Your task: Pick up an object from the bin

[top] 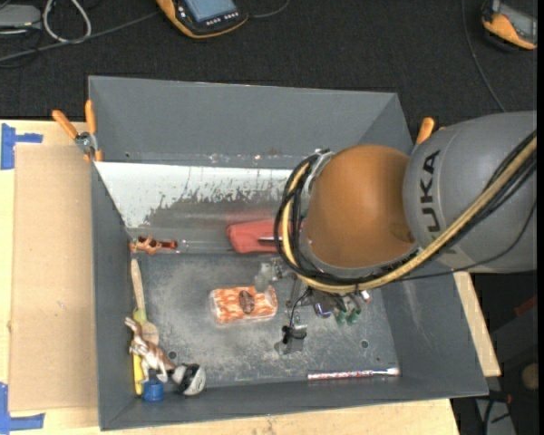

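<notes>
My gripper (293, 333) reaches down from under the arm's orange cover, just right of the bin's middle, close to the floor. Immediately to its left an orange-and-white patterned packet (243, 304) lies flat on the bin floor. Beyond the packet, toward the back wall, a red block (250, 236) rests with its right end hidden under the arm. In front of the gripper, a thin red-and-white stick (352, 374) lies along the front wall.
A heap of small things (156, 362), among them a yellow-and-blue piece and a black-and-white one, fills the front left corner. A long pale stick (138, 288) runs along the left wall. A small orange-brown piece (154, 244) sits at the back left.
</notes>
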### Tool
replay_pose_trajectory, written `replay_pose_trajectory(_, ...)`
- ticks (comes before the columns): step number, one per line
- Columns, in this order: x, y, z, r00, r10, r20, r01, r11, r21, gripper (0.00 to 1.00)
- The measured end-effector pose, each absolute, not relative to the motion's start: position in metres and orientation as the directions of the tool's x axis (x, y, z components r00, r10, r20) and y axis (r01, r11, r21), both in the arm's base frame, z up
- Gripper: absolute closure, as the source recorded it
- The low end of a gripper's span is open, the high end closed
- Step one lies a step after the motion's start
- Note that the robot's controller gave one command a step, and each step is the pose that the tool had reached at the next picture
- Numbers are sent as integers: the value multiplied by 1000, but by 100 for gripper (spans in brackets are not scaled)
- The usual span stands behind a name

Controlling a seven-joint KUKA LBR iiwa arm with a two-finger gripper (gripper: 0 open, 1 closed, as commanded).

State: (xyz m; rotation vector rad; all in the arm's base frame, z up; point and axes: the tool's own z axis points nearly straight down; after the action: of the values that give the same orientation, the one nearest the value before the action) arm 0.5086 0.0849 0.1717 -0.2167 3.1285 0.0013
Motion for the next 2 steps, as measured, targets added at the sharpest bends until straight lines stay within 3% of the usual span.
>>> replay_pose_trajectory(1, 511, 103, 128, -997, -81, 4, -81, 997, 0, 0)
replay_pose_trajectory(2, 540, 109, 104, -990, 141, 1, 141, 990, 0, 0)
